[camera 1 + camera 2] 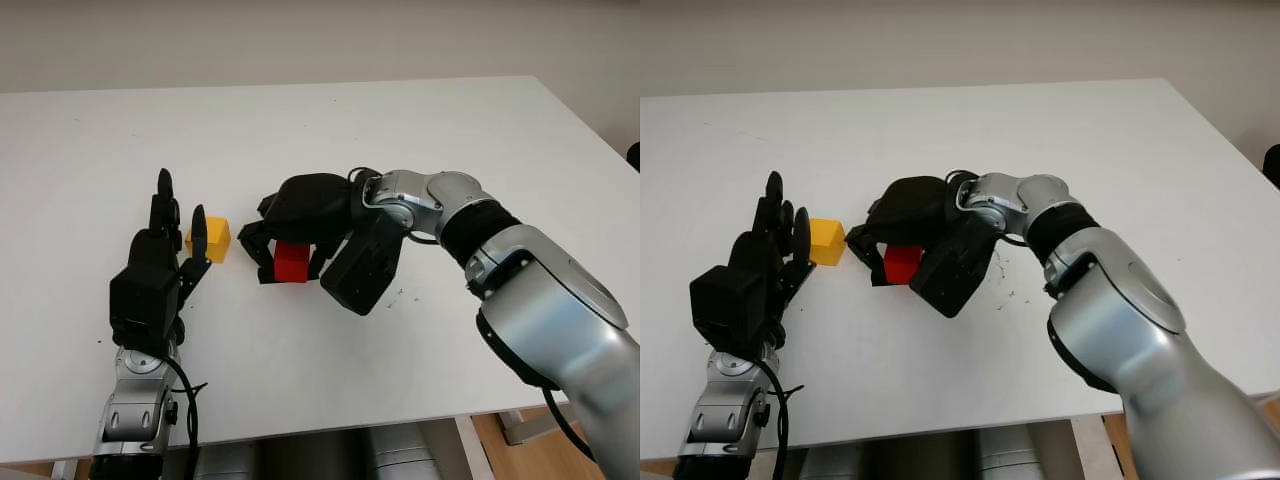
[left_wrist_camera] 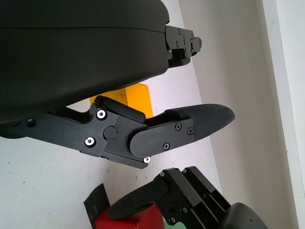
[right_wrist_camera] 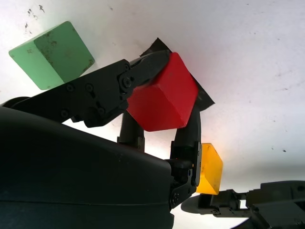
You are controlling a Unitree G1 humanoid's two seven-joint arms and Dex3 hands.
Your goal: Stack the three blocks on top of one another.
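- R hand [image 1: 300, 235], frame centre, closed round red block [image 1: 292, 262]. Block rests on the black strip on the table [image 1: 420, 130], prob. being set down.
- L hand [image 1: 160, 270], lower left, open, holds nothing; sits just beside yellow block [image 1: 208, 240], not touching it.
- Green block [image 3: 51, 55] near the red one, under R hand.
- Red: small, matte, soft-edged cube.

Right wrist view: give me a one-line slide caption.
Right hand grips the red block on the white table, with the green block and yellow block nearby.
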